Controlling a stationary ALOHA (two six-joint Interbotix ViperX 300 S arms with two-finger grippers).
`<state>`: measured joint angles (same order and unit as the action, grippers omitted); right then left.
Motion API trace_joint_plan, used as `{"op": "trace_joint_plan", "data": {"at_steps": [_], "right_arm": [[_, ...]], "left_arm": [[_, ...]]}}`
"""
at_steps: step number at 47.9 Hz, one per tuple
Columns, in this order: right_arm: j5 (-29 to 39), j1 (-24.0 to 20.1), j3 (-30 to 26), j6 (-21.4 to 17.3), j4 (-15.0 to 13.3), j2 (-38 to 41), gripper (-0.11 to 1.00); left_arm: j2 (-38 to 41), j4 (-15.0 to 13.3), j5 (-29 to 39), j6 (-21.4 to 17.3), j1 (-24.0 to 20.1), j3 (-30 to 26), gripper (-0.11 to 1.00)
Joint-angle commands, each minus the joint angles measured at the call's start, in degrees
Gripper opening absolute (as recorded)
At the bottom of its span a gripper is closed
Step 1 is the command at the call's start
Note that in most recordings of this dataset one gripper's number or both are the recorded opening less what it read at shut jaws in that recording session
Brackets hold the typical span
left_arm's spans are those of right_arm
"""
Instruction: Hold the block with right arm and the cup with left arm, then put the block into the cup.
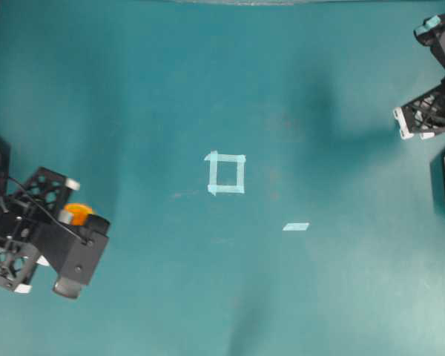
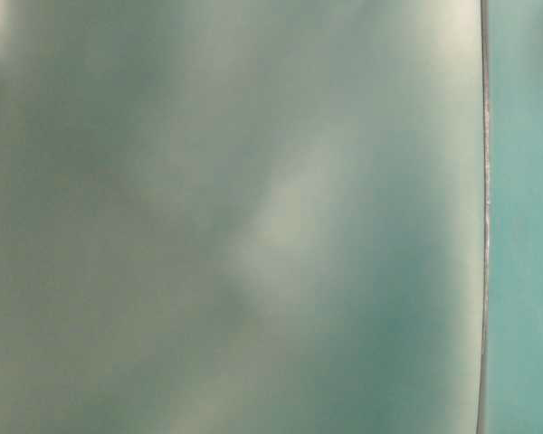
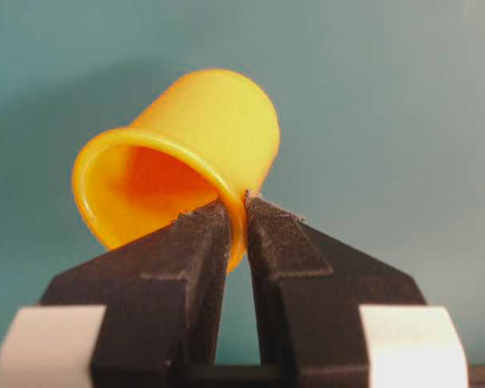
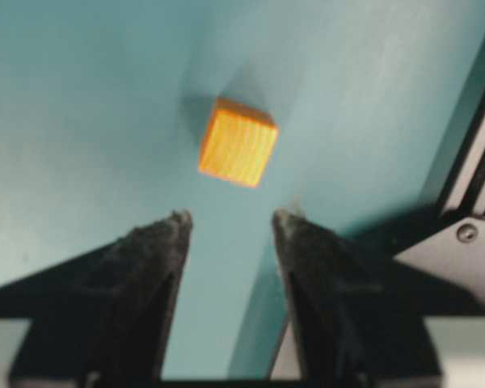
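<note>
Left gripper (image 3: 236,212) clamped on cup (image 3: 186,158) rim, cup tipped sideways; overhead, cup (image 1: 78,213) mostly hidden under arm. Right gripper (image 4: 230,226) parted, empty; block (image 4: 237,142) on worktop (image 1: 222,297) just beyond tips. Table-level view blurred, unreadable.

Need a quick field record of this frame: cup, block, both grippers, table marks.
cup: orange-yellow cup, tilted, its rim pinched by the left gripper
block: orange block on the teal table, not held
left gripper: shut on the cup wall
right gripper: open, fingertips short of the block
table marks: tape square, tape strip
table-level view: blurred, no use
</note>
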<state>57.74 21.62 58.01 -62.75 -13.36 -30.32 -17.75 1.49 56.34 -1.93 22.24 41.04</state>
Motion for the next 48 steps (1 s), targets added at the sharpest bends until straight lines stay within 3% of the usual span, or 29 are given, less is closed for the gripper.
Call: {"op": "trace_joint_plan", "data": {"at_steps": [1, 9, 25, 48], "right_arm": [[-0.3, 0.2, -0.9, -1.3, -1.3, 0.7, 0.51], [-5.4, 0.2, 0.5, -4.3, -2.9, 1.9, 0.51], [-8.5, 0.2, 4.6, -12.9, -8.1, 2.5, 0.51], [-13.2, 0.2, 5.4, -13.7, -8.7, 3.9, 0.51]], "left_arm": [[0.8, 0.3, -0.2, -2.6, -0.5, -2.6, 0.08], [2.8, 0.5, 0.0, -10.7, -0.9, -4.9, 0.08], [6.7, 1.3, -0.1, -18.4, -1.5, -9.6, 0.08], [8.8, 1.8, 0.1, -20.0, -1.8, -12.4, 0.08]]}}
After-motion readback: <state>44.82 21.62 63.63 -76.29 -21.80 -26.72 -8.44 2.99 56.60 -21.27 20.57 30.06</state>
